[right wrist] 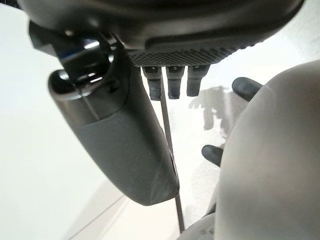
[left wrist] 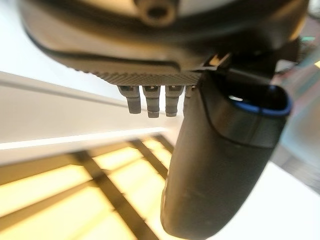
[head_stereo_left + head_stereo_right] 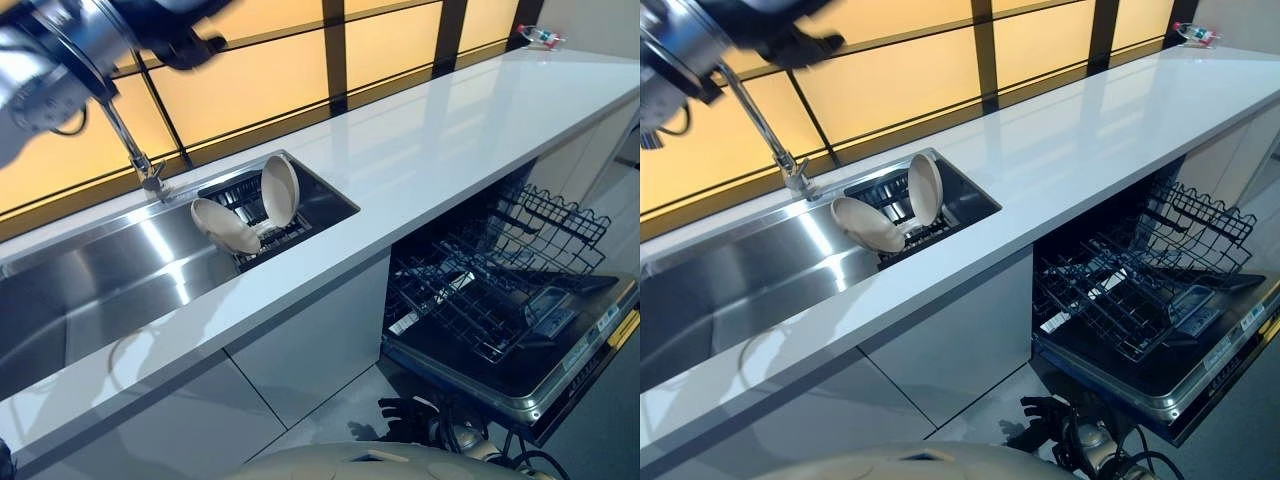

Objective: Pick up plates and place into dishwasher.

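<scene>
Two beige plates stand in a dark drying rack (image 3: pixel 285 232) at the right end of the sink. One plate (image 3: pixel 281 189) is nearly upright, the other (image 3: pixel 224 225) leans to the left in front of it. My left hand (image 3: pixel 186 46) is raised in front of the window, above the tap and up-left of the plates, open and empty; its thumb (image 2: pixel 224 150) shows large in the left wrist view. My right hand (image 3: pixel 408 409) hangs low over the floor by the dishwasher door, open and empty, and the right wrist view shows its thumb (image 1: pixel 120 135).
The dishwasher door (image 3: pixel 565 350) is folded down at the right, with the wire lower rack (image 3: pixel 480 290) pulled out over it. A tall tap (image 3: pixel 130 150) stands behind the steel sink (image 3: pixel 110 270). The white counter (image 3: pixel 450 130) runs to the far right, where a small bottle (image 3: pixel 541 37) lies.
</scene>
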